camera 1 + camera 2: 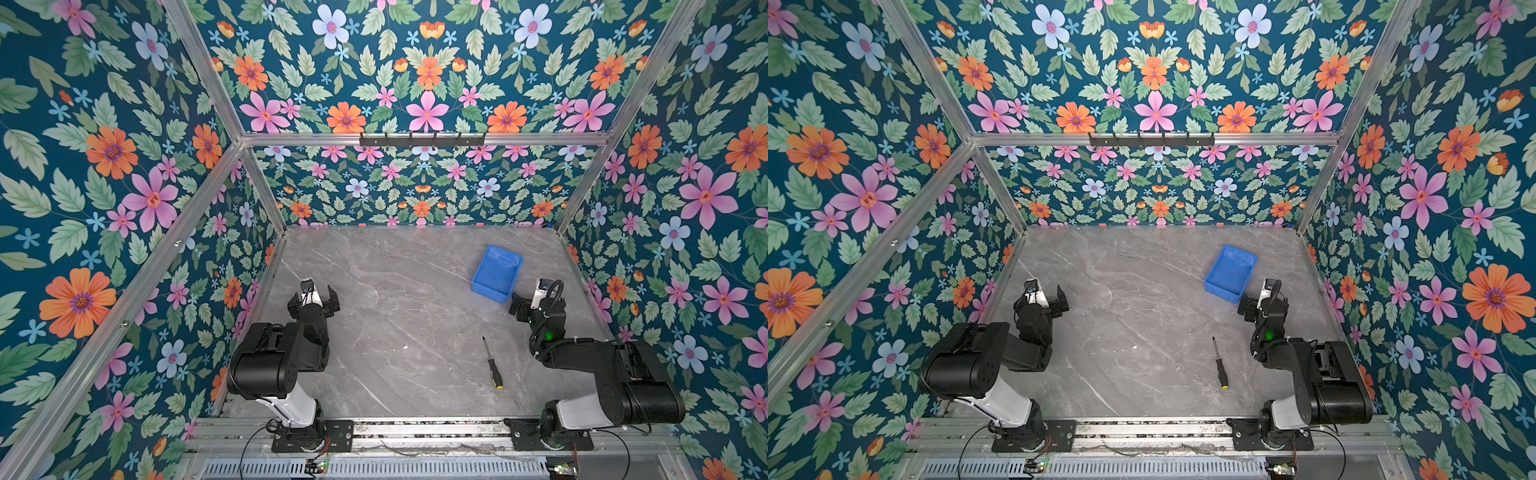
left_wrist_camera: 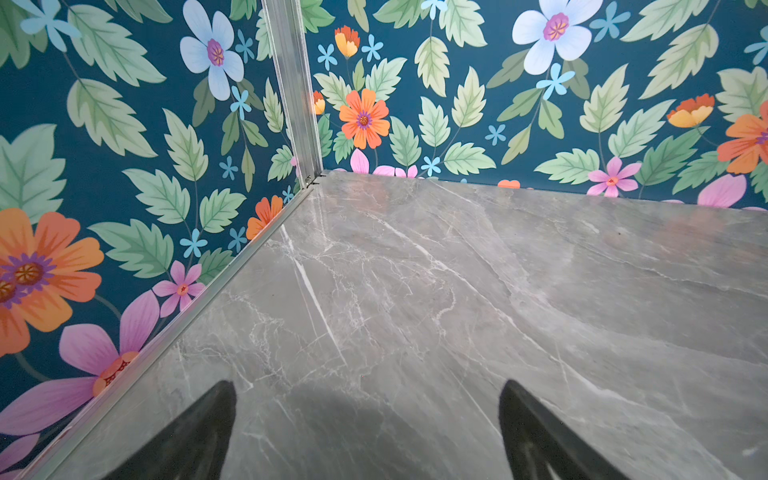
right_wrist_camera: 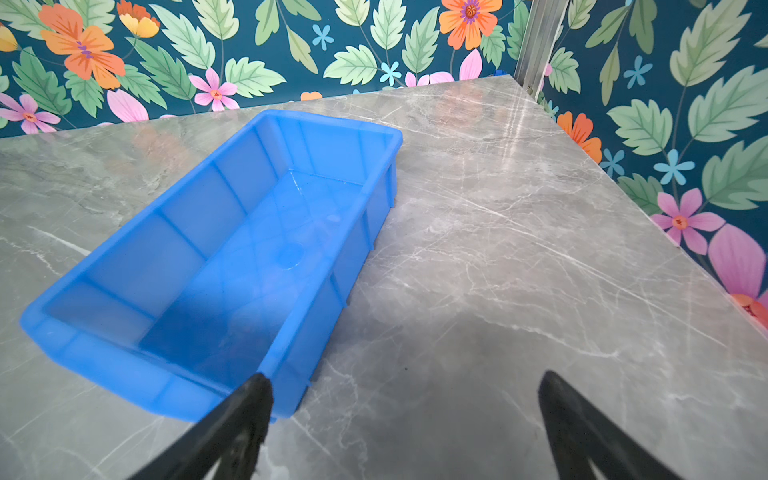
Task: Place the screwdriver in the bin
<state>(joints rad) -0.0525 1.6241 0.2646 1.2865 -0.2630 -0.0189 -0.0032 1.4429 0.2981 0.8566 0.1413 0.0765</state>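
Observation:
The screwdriver (image 1: 493,365) (image 1: 1220,366) lies flat on the grey marble table, front right of centre, its yellow-capped black handle toward the front edge. It does not appear in either wrist view. The blue bin (image 1: 498,268) (image 1: 1231,268) (image 3: 232,257) stands empty at the back right. My right gripper (image 1: 535,297) (image 1: 1263,298) (image 3: 404,376) hovers open just in front of the bin's near right corner, nothing between its fingers. My left gripper (image 1: 313,293) (image 1: 1047,297) (image 2: 365,384) is open and empty over bare table at the left, far from both things.
Floral walls close in the table (image 1: 395,291) at the back and on both sides, with aluminium posts (image 2: 297,91) (image 3: 536,41) in the back corners. Both arm bases sit on a metal rail (image 1: 415,430) along the front edge.

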